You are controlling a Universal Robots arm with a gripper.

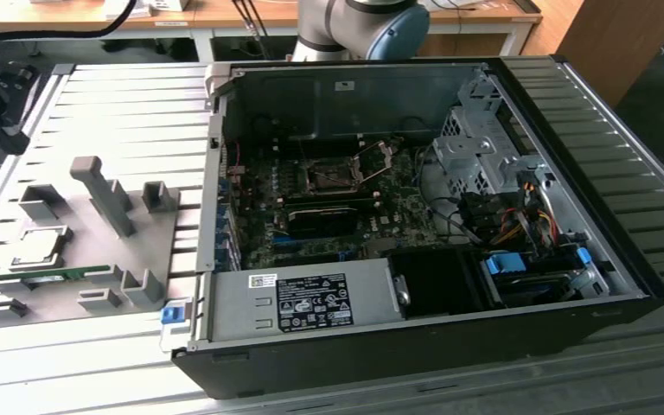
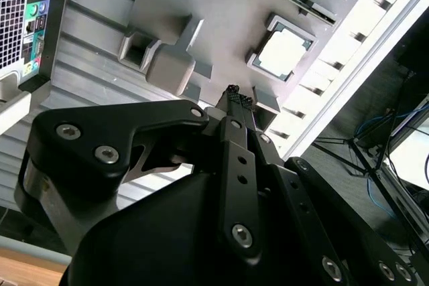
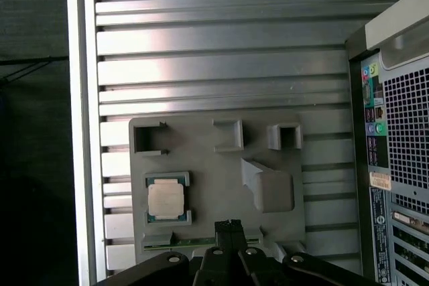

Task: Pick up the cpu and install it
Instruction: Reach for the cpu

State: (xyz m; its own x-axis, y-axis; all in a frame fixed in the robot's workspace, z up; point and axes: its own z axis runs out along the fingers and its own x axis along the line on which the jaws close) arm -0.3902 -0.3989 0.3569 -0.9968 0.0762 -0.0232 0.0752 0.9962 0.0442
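Cpu point(image 1: 35, 246) lies flat, shiny top up, in its nest on the grey fixture plate point(image 1: 87, 255), lower left of the exterior view's frame, on the table point(image 1: 113, 95) and well apart from the pc case point(image 1: 609, 199). It's square, so no long axis to line up w/; its edges run approx parallel to the plate's. In the first wrist view the hand point(image 3: 230, 227) hovers above the plate, fingertips pressed together, nothing held. The cpu isn't under it: it's off to the side away from the case, near but not touching. Green memory stick point(image 1: 49, 277) lies just beside the cpu nest, approx below the fingertips. Tall block point(image 1: 107, 194) stands on the case side, not btwn hand and cpu. Socket point(image 1: 335, 177) on the board looks open.
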